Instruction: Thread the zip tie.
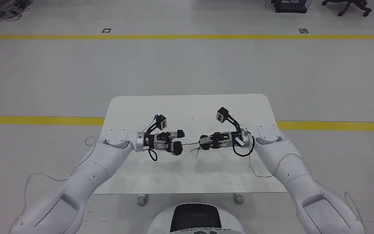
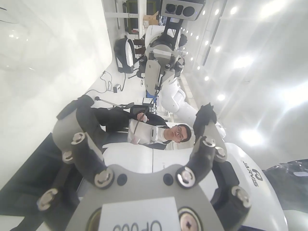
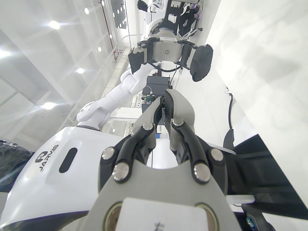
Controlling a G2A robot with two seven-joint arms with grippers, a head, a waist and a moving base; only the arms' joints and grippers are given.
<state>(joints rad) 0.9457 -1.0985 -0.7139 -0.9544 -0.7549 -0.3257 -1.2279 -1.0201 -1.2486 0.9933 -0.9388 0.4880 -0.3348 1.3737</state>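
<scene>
The white table (image 1: 128, 111) takes up the middle of the top view. Above its centre the two arms face each other, with their tips near but apart. The left gripper (image 1: 179, 148), just left of centre, has its fingers spread wide, which shows plainly in the left wrist view (image 2: 140, 108). The right gripper (image 1: 202, 141), just right of centre, has its fingers pressed together (image 3: 164, 97), pinching a thin dark zip tie (image 1: 193, 145). The tie's free end reaches toward the left gripper. Whether it touches it cannot be told.

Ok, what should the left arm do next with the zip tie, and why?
Probably ease the open left gripper onto the free end of the zip tie: the right gripper looks shut on it, and the strand reaches toward the left one.
</scene>
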